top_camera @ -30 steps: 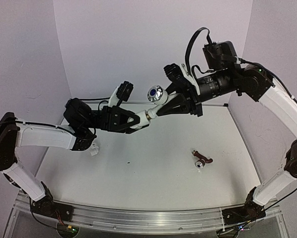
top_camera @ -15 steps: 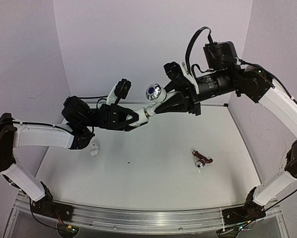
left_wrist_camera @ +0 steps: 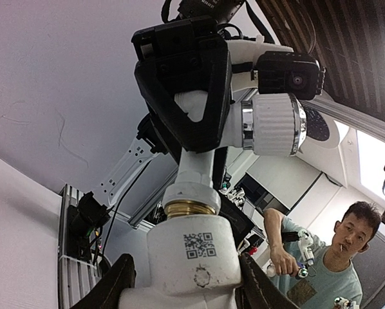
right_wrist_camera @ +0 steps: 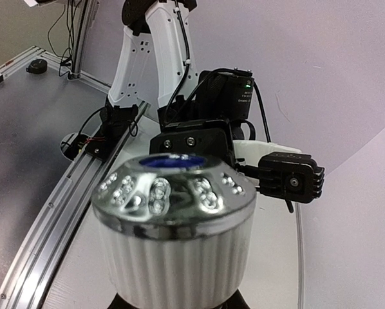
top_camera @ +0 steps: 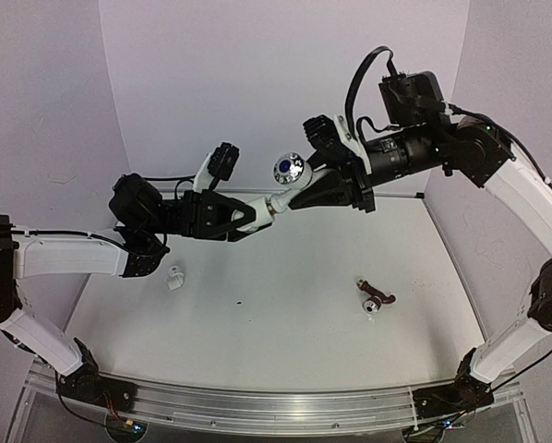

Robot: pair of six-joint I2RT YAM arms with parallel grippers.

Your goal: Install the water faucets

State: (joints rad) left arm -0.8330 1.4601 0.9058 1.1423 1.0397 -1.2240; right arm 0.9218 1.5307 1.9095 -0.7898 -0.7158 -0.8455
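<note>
Left arm: we see it raised over the table (top_camera: 258,341) since a second ago.
Left gripper (top_camera: 256,211): clamped on white fitting (left_wrist_camera: 192,254).
Right gripper (top_camera: 299,196): gripping faucet (top_camera: 290,171) above the table, thread entering fitting.
Meaning: we judge screwing-in underway.

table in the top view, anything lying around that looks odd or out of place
Two loose bits lie on the table: a small white part near the left arm, and a reddish-brown piece with a silvery round end right of centre. They are too small to identify. Nothing looks spilled or broken.
</note>
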